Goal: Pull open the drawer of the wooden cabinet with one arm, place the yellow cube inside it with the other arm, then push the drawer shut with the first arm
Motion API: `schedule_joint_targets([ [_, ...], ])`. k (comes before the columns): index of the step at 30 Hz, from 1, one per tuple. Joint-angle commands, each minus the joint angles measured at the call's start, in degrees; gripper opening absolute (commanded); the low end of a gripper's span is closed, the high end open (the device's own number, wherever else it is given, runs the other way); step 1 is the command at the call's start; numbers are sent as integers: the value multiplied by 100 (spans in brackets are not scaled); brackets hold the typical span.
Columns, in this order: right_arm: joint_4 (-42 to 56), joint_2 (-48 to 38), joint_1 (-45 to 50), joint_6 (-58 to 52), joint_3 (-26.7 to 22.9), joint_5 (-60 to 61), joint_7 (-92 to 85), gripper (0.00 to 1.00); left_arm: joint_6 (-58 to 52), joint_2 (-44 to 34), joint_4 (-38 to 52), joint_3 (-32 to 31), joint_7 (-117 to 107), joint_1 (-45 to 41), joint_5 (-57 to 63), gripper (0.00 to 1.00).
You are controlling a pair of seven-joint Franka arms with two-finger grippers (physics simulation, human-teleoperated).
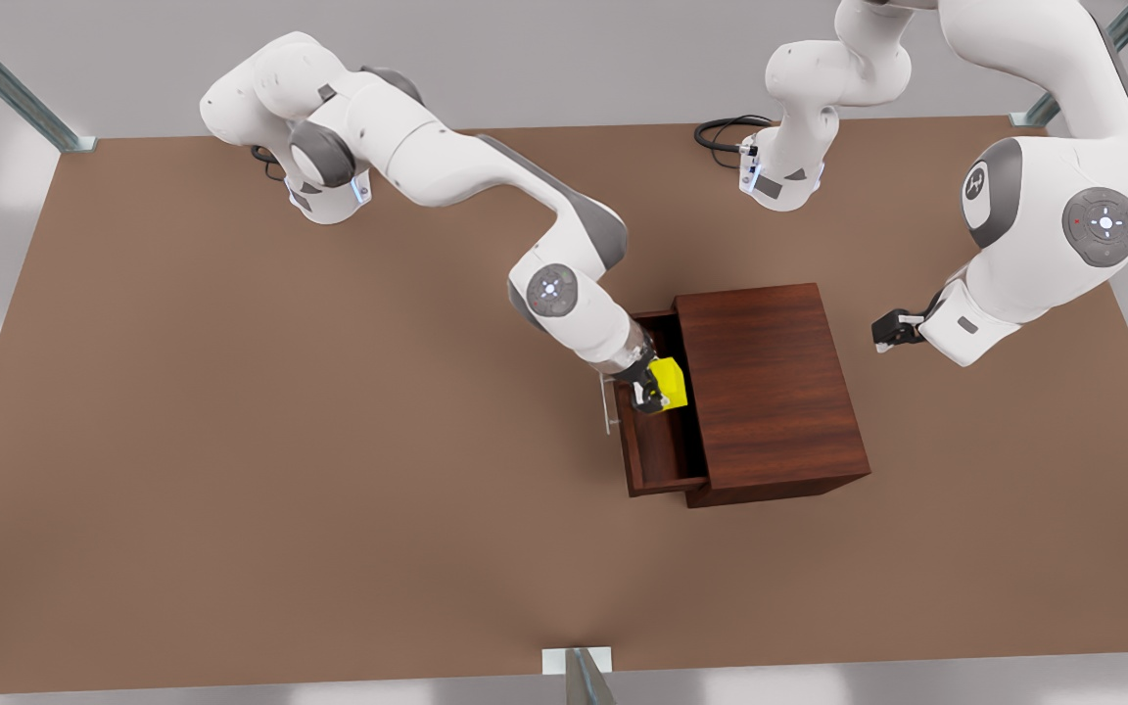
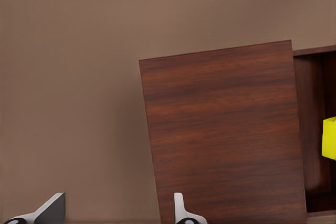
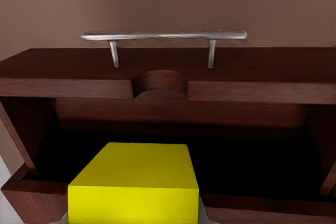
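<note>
The yellow cube [image 1: 669, 382] hangs just over the open drawer [image 1: 657, 446], close to the front edge of the wooden cabinet [image 1: 770, 392]. It is not down on the drawer floor yet, as far as the front view lets me tell. The right gripper [image 1: 651, 390] is pinching the cube between its two fingers, so the cube stays up in the air. In the right wrist view the cube [image 3: 134, 184] sits low and near, with the dark inside of the drawer [image 3: 168, 129] past it and the silver handle [image 3: 164, 35] on the far side of that.

The drawer is pulled out from the cabinet, on the side toward the front view's left. That makes a gap big enough for the cube to go in. The cube is held over the part of the gap next to the cabinet, away from the handle, I think so it will not bump the front panel.

The left gripper [image 1: 885, 331] waits on the other side of the cabinet, well apart from it and holding nothing. Its fingers [image 2: 52, 208] are spread wide. It looks down on the cabinet top [image 2: 223, 129]. It is likely waiting there to push the drawer shut later.

The brown table [image 1: 231, 441] lies under everything.
</note>
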Motion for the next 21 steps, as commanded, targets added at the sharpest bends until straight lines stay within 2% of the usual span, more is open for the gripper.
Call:
schedule_joint_targets([
  [1, 2, 18, 2, 11, 6, 28, 1292, 61, -12, -8, -2, -1, 224, 0, 4, 100],
  [2, 2, 18, 2, 11, 6, 28, 1292, 62, -21, -8, -2, -1, 206, 0, 4, 100],
  [3, 2, 18, 2, 11, 15, 28, 1257, 75, -21, -8, -2, 8, 197, 0, 4, 100],
  [4, 2, 18, 2, 11, 15, 20, 1266, 100, -21, -17, -2, 8, 145, 0, 4, 100],
  [8, 2, -8, 2, -129, -37, 20, 1248, 100, -21, -26, -2, 17, 145, 9, 4, 100],
  [10, 10, -481, -454, -1059, -47, 11, 1108, 100, -29, -61, -2, 26, 127, 35, 4, 100],
  [13, -7, -763, -1921, -2255, 85, -16, -752, 100, -522, -61, 60, -27, -2131, -18, -75, 100],
  [14, -60, -1088, -2520, -2589, 173, -129, -1817, 100, -522, -43, 77, -36, -2744, -26, -276, 100],
  [15, -533, -1606, -2942, -2661, 208, -762, -3398, 100, -443, 1, 165, -27, -4121, -26, -970, 100],
  [16, -1271, -2090, -3373, -2652, 217, -1412, -5498, 100, -249, 27, 341, -53, -5408, -210, -1182, 36],
  [17, -1931, -2486, -3706, -2520, 209, -1922, -7386, 100, 75, 202, 473, -62, -6847, -316, -1402, 0],
  [18, -2537, -2846, -4155, -2511, 209, -2318, -10191, 100, 489, 448, 692, -80, -8651, -597, -1420, 0],
  [19, -3372, -3347, -4366, -2529, 103, -2468, -11635, 100, 533, 651, 921, -80, -9662, -852, -1411, 0],
  [21, -4419, -4042, -4402, -2625, -380, -2485, -12085, 100, 630, 993, 1395, -133, -11560, -1484, -1254, 0],
])
